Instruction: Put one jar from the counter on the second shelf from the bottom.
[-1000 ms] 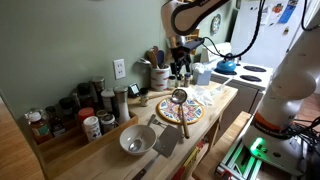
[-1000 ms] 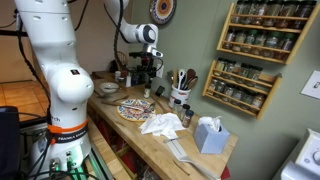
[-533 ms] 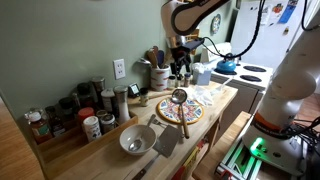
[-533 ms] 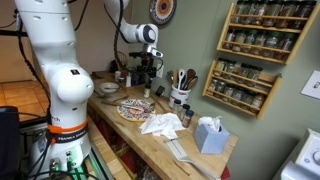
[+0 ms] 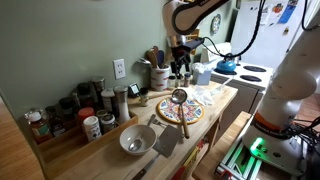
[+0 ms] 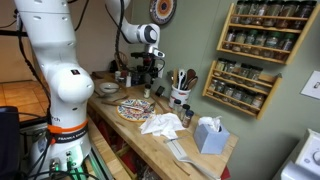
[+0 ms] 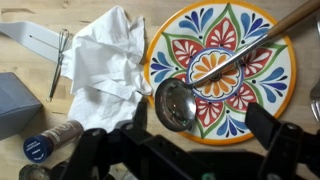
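Wrist view shows my gripper (image 7: pixel 180 140) open, jaws spread wide with nothing between them. It hangs over the painted plate (image 7: pixel 225 60). A ladle (image 7: pixel 180 103) lies across the plate, its bowl right under the jaws and its wooden handle running off to the upper right. To the left of the plate I see a crumpled white cloth (image 7: pixel 105 65). Below the cloth a small jar (image 7: pixel 50 142) with a blue lid stands upright on the counter (image 7: pixel 20 12), just beside a grey-blue box (image 7: pixel 15 100). The jar sits off to the side of the gripper, not between the jaws.

In both exterior views the gripper (image 5: pixel 180 72) (image 6: pixel 147 80) hovers above the counter, near the utensil crock (image 5: pixel 158 74). In an exterior view the rack (image 6: pixel 240 85) hangs on the wall well apart from the arm. The second shelf from the bottom (image 6: pixel 243 82) carries a row of little jars; I cannot tell whether a gap is free there.
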`<state>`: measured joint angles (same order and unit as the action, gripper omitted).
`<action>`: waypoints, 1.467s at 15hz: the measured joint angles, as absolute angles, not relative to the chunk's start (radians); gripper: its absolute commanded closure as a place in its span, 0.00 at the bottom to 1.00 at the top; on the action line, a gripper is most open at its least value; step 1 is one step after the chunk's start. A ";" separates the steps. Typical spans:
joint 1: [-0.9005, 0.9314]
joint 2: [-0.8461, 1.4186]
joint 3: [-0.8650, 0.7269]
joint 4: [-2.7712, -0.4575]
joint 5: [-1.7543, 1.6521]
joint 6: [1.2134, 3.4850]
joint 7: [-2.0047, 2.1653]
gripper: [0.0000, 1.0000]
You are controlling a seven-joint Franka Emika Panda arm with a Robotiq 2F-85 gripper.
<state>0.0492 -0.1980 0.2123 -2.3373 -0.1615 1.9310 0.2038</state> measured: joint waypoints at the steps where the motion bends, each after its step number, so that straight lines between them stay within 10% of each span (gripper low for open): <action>1: 0.048 -0.201 0.186 -2.341 -0.162 1.959 0.159 0.00; 22: 0.022 -0.252 -0.102 -2.408 -0.029 2.125 -0.522 0.00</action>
